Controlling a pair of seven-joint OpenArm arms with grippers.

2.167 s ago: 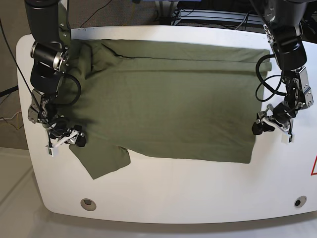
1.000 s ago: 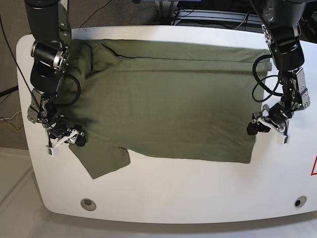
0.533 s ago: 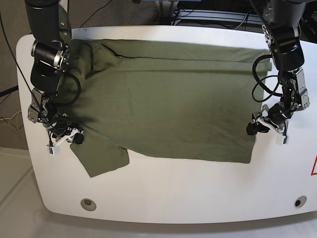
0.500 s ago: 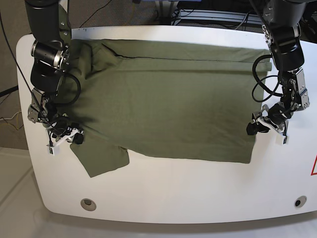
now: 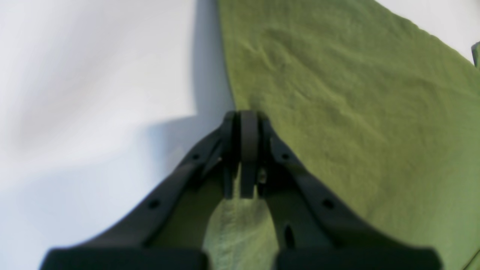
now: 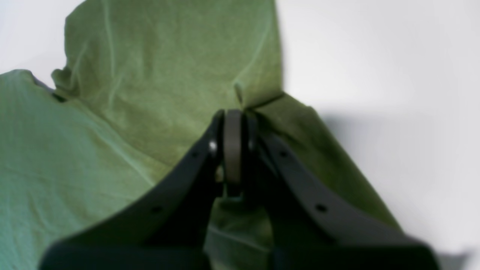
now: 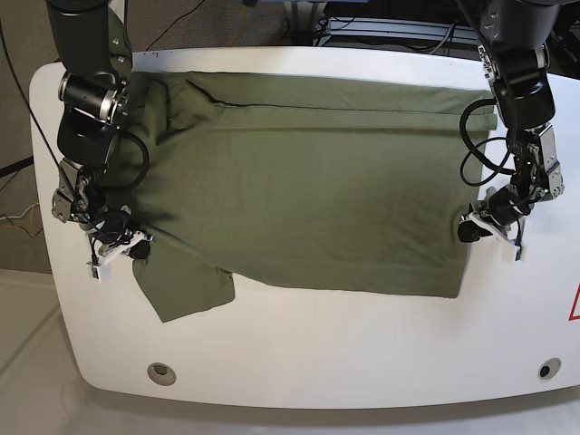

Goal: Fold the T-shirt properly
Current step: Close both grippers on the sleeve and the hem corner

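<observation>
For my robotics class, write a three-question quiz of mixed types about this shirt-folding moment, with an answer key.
1. True or false: the T-shirt lies spread on the white table.
2. In the wrist view, the left gripper is: A) wide open above the table; B) shut on the shirt's edge; C) out of view.
3. Fill in: the right gripper is pinching cloth close to the right ____.

Key: 1 true; 2 B; 3 edge.
</observation>
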